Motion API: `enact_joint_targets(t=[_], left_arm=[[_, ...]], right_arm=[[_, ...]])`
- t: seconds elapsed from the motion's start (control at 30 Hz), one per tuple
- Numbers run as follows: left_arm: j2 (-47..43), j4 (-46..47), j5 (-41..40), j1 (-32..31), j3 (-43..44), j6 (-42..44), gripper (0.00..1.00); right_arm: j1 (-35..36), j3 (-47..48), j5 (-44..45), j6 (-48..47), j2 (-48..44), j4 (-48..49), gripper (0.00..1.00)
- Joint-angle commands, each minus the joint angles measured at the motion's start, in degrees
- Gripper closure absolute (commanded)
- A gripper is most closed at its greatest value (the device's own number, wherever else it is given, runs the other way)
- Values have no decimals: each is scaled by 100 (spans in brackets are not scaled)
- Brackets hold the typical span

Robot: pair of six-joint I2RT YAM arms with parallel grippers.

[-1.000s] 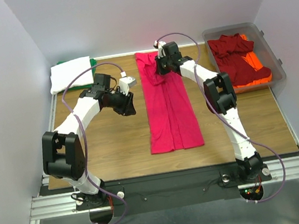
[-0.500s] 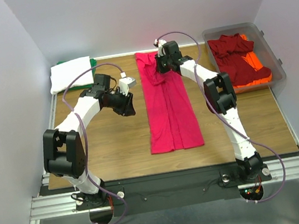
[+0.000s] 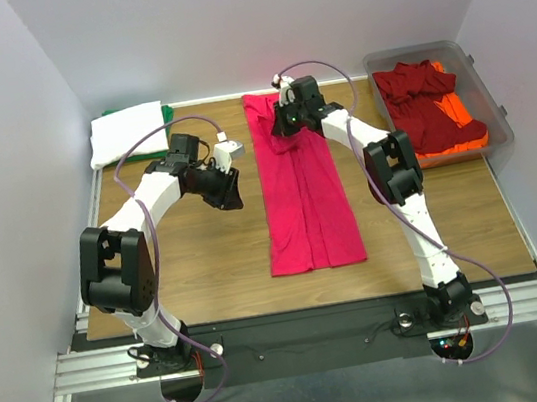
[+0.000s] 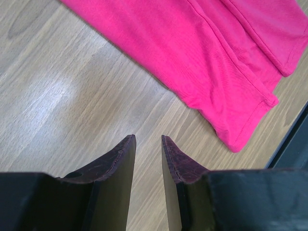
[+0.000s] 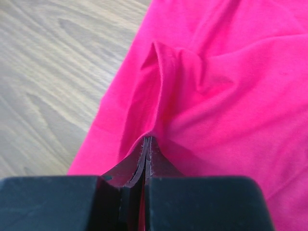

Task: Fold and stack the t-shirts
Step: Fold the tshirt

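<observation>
A bright pink-red t-shirt (image 3: 307, 205) lies folded into a long strip down the middle of the table. My right gripper (image 3: 281, 130) is at its far end, shut on a pinch of the cloth. In the right wrist view the fabric (image 5: 226, 96) rises in a ridge to the closed tips (image 5: 147, 139). My left gripper (image 3: 230, 195) hovers over bare wood left of the shirt, open with nothing between its fingers (image 4: 147, 138). The shirt's hem corner (image 4: 250, 115) lies ahead of it to the right. A folded white t-shirt (image 3: 127, 131) sits on a green one (image 3: 166, 112) at the far left.
A clear grey plastic bin (image 3: 494, 112) stands at the far right, holding a dark red t-shirt (image 3: 420, 97) over an orange one (image 3: 461, 122). White walls close in the table on three sides. The black front rail (image 3: 307, 322) runs along the near edge.
My right gripper has shifted slightly left with the cloth still pinched. The left arm has barely moved.
</observation>
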Motion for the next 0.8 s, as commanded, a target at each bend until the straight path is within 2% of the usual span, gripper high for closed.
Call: enact_joint_targets(t=[0.0,0.47,0.77], left_arm=[[-114,-27,189,37,-85,82,60],[-131,-123,189,81,-51,169,60],[-175,-220,180,89,-33,205,60]], right_arm=[[81,269,-429,81,-168,311,99],[116,15,-605,98,122,319,99],[116,93,-1404,485,315,328,99]])
